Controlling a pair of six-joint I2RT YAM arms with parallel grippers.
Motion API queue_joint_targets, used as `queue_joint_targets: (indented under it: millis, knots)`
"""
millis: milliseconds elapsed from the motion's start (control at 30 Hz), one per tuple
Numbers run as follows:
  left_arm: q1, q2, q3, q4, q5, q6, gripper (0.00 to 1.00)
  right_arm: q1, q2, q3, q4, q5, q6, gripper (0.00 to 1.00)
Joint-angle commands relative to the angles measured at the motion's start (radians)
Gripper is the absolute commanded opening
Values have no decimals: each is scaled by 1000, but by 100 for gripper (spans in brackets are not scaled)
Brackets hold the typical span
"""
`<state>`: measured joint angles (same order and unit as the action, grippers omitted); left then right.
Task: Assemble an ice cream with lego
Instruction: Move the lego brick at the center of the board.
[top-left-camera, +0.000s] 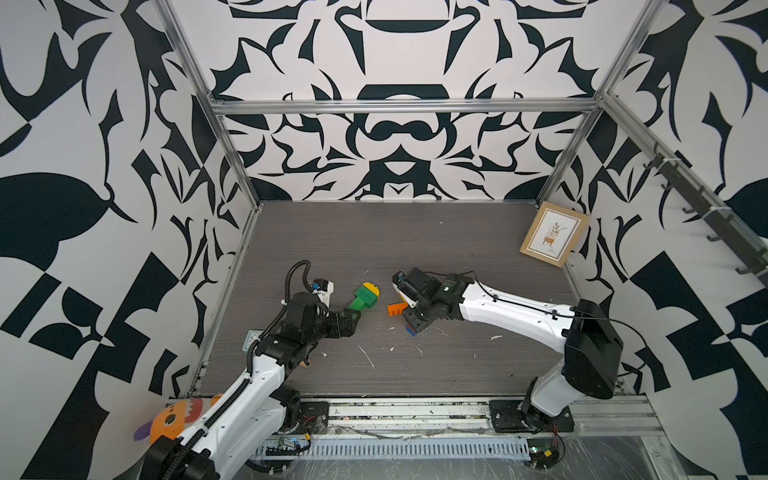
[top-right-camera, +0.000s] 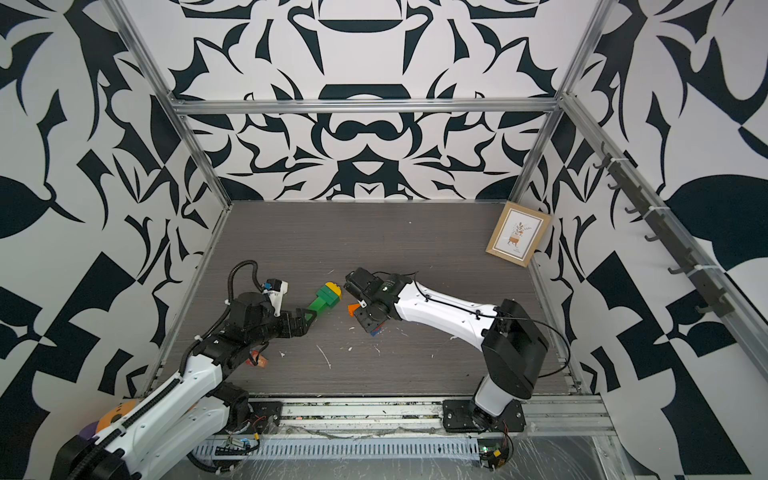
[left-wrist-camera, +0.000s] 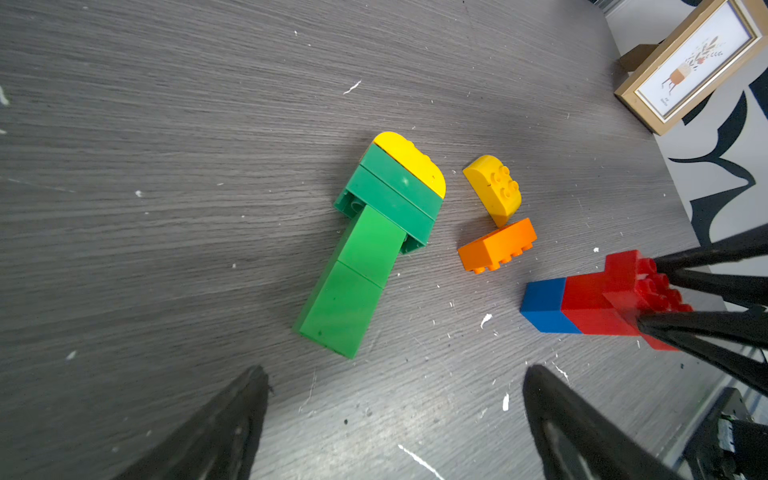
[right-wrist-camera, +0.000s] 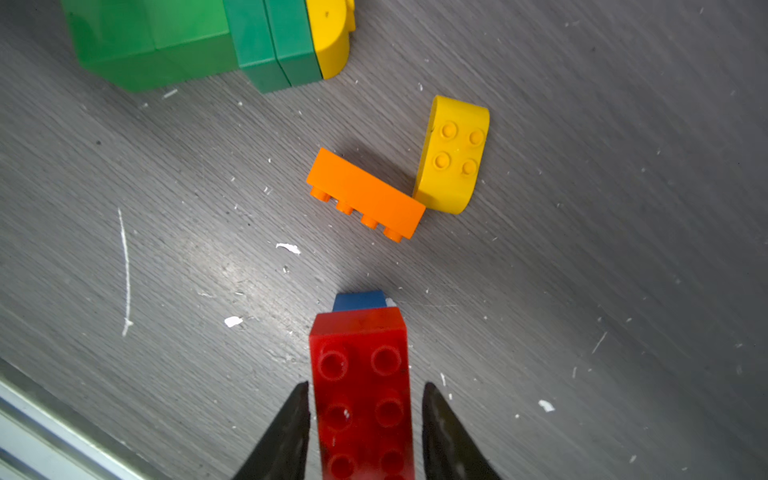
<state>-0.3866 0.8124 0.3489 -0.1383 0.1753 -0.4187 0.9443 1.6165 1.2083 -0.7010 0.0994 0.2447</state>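
Straddling the red end of the red-and-blue stack, near the green stack, the right gripper may be clamping it; I cannot tell. Beside that green stack the left gripper gapes empty. These bricks should be light, rigid and slick: pinch the flat sidewalls.

Lighting's bright and even in both top views and seems to come softly from above, so shadows stay short and fuzzy, like the one hugging the orange brick. The desk shows a pale glare patch near that brick. The red brick close by looks smeary, right up at the lens. The fingers of the left hand are blurry too. The picture frame, well away from the brick, looks stretched by the wide lens.
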Motion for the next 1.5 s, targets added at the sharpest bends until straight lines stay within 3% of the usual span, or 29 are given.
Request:
queue_joint_targets:
  millis: [0, 167, 633, 933, 1133, 1467]
  knots:
    - [-1, -15, -14, 5, -3, 0, 99, 0, -26, -5, 0, -9, 13, 33]
    - [0, -13, -14, 5, -2, -1, 99, 1, -39, -31, 5, -6, 17, 25]
    - [-1, -12, -13, 5, -3, -1, 100, 13, -20, -258, 92, -47, 120, 19]
    - [0, -12, -13, 5, 2, 1, 99, 7, -130, -151, 25, 82, 115, 17]
    - [-1, -8, -13, 6, 2, 0, 99, -47, -213, -153, 10, 134, 97, 18]
    - [0, 11, -5, 6, 6, 3, 99, -197, -335, -323, 107, 13, 112, 21]
